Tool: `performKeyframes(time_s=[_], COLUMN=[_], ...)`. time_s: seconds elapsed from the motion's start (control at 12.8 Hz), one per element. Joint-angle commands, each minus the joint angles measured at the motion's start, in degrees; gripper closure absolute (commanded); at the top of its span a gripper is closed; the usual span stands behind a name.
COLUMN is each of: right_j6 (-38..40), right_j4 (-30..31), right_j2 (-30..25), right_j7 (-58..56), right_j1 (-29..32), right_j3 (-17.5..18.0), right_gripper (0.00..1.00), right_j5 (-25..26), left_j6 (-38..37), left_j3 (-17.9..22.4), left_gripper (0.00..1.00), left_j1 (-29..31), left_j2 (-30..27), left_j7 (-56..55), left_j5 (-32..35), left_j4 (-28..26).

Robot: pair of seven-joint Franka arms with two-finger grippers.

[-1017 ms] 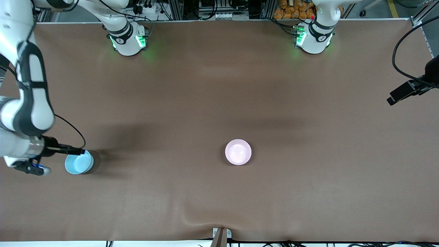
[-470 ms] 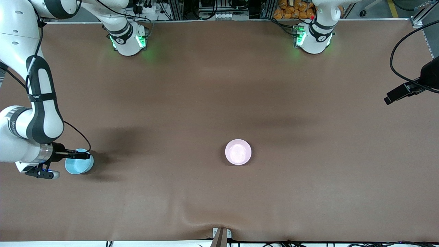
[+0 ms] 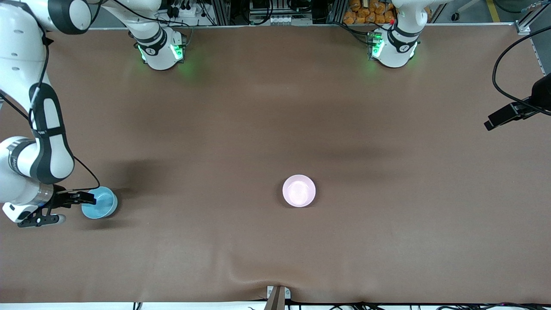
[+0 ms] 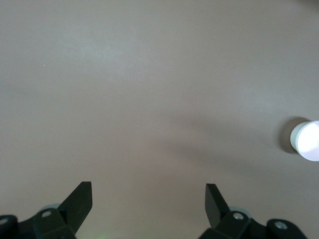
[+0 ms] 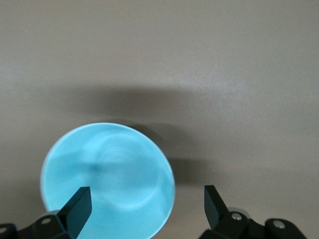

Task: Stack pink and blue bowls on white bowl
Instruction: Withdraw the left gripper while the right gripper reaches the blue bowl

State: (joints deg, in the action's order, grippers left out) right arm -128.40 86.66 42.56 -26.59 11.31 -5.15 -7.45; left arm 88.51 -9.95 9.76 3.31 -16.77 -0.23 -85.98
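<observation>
The light blue bowl [image 3: 103, 205] stands on the table at the right arm's end, also in the right wrist view [image 5: 107, 174]. My right gripper [image 3: 88, 198] is open right over it, one finger above the bowl's inside and the other outside its rim [image 5: 147, 199]. A pale pink bowl [image 3: 298, 190] stands in the table's middle, also in the left wrist view [image 4: 308, 141]. No separate white bowl shows. My left gripper [image 3: 490, 125] is open and empty, up over the left arm's end of the table [image 4: 148, 196].
The brown table cover [image 3: 275, 107] has a raised wrinkle [image 3: 254, 275] near the front edge. A small clamp [image 3: 277, 295] sits at that edge's middle. Both arm bases [image 3: 159, 51] stand along the top edge.
My right gripper has drawn back a little over the blue bowl toward the right arm's end of the table. The bowl has not moved. The left gripper has only shifted slightly.
</observation>
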Motion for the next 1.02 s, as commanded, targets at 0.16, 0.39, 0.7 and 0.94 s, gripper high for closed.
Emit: performKeyframes(time_s=[0.16, 0.39, 0.7, 0.94], right_j6=[-7.1, -7.9, -0.5, 5.3], right_j4=[-1.3, -1.2, -1.6, -3.9], right_j2=[4.3, 4.2, 3.8, 3.5], right_j7=[-1.4, -4.1, -4.0, -3.8], right_j1=[1.8, 1.8, 1.6, 1.5], right_j3=[0.8, 0.9, 0.9, 1.1], right_gripper=[0.03, 1.0, 1.0, 1.0], right_j5=[0.4, 0.3, 0.2, -0.1], left_j6=[-2.1, -3.1, -3.1, -3.0], left_j3=[-0.7, -0.5, -0.4, -0.6], left_gripper=[0.0, 0.0, 0.0, 0.0], left_j1=[0.7, 0.9, 0.9, 0.8], left_j2=[-1.5, -1.6, -1.6, -2.5], left_j7=[3.8, 3.8, 3.7, 3.7], left_j5=[-1.1, -1.0, -1.0, -1.0], left_j4=[-0.3, -0.5, -0.7, -2.1])
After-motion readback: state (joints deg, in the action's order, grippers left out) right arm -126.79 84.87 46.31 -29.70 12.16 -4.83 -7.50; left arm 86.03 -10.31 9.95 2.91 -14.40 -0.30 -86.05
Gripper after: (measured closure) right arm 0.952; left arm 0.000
